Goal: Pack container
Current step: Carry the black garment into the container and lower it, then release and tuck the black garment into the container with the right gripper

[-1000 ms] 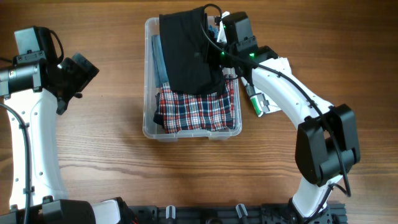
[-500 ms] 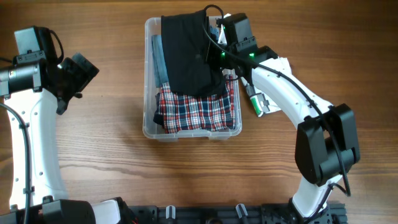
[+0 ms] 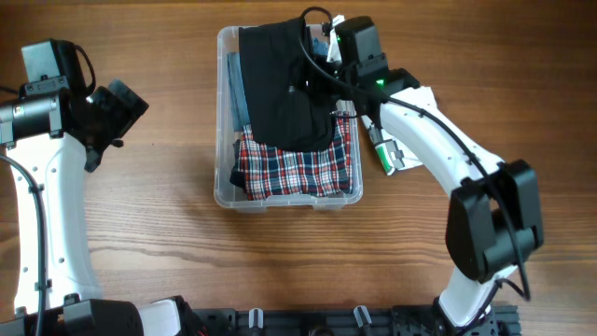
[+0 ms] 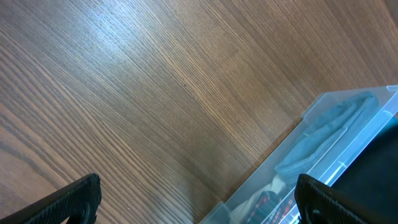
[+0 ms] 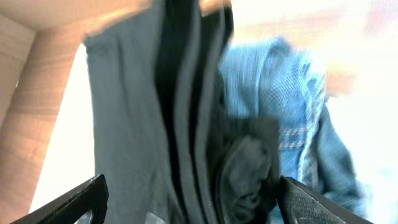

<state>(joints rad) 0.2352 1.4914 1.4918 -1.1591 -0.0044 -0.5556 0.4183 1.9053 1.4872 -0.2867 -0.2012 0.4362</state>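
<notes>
Black garment meets the container at its far rim, right claw wide above, left claw wide over table

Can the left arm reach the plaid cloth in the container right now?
Probably yes: the left claw stands open over bare table, the plaid cloth lies uncovered at the container's near end, and the right claw is farther back, over the black garment.

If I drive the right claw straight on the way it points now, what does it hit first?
Most likely the black garment, which sits dead ahead of the right claw in its wrist view. The blue denim lies off to one side. How far off the garment is remains unclear.
</notes>
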